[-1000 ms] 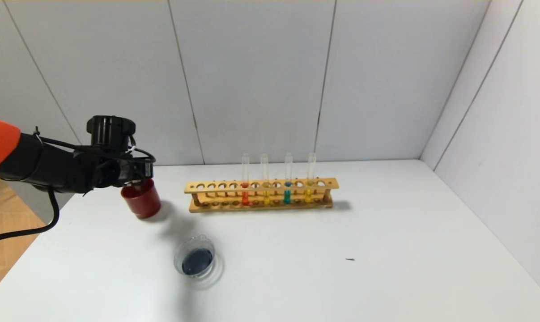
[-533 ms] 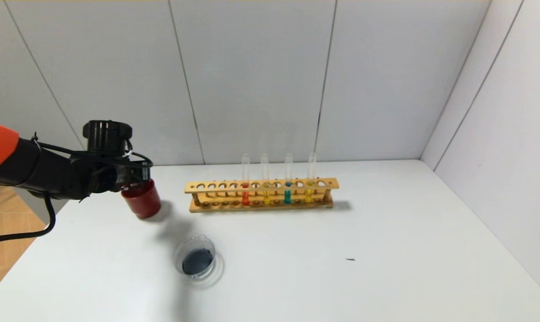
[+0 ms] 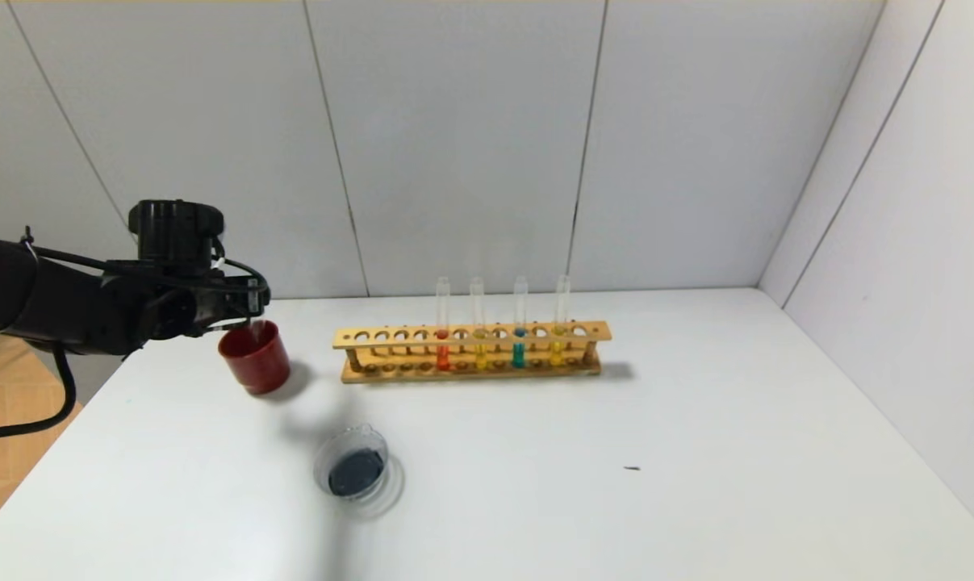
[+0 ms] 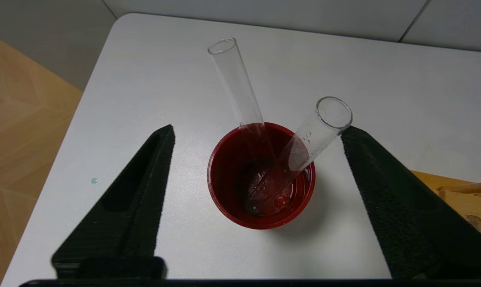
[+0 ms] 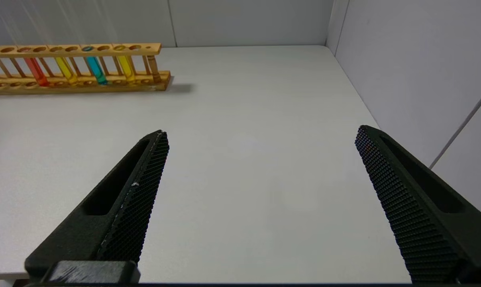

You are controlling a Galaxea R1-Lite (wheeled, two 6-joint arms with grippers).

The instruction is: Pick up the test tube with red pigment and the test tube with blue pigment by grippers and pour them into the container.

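Left gripper (image 4: 256,131) hovers over the dark red cup (image 3: 254,356), jaws spread wide, gripping nothing.

Two empty clear glass tubes (image 4: 240,89) lean inside that cup. The red-liquid test tube (image 3: 442,353) and teal-blue-liquid test tube (image 3: 518,348) stand upright in the wooden rack (image 3: 470,352), well apart from the jaws. The round clear glass dish (image 3: 351,464) holds dark liquid. The right gripper (image 5: 260,137) waits open above the white table (image 3: 696,452).

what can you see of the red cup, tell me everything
The red cup is a small, opaque, dark red tumbler, glossy like plastic, upright on the white table left of the rack. Two empty glass tubes lean inside it, mouths up. The open left gripper hovers above, not touching.
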